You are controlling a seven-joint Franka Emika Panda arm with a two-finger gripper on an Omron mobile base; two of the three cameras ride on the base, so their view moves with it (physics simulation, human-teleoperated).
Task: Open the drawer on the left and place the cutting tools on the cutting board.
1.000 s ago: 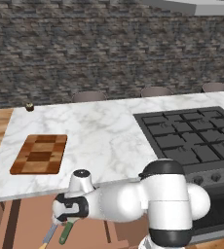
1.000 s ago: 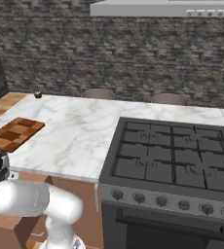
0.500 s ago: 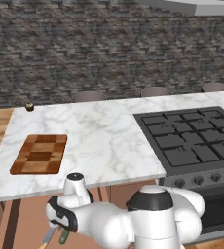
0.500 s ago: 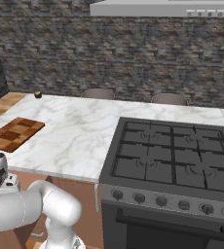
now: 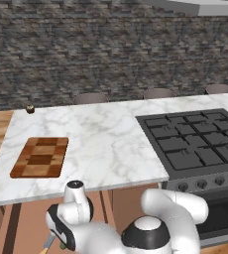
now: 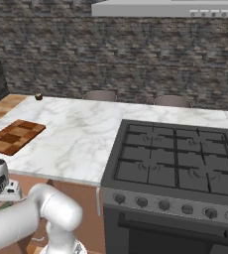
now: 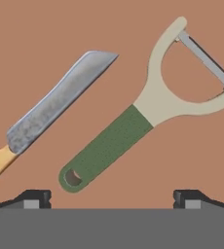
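The marble bench carries the cutting board near its left end, bare on top. Below its front edge, the drawer floor holds the peeler and the knife side by side, apart. The hand hovers over them, fingers spread wide, gripping nothing.

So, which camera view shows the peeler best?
The hand view: the peeler lies whole beside the knife on the drawer floor. In the left base view just a sliver shows under the hand.
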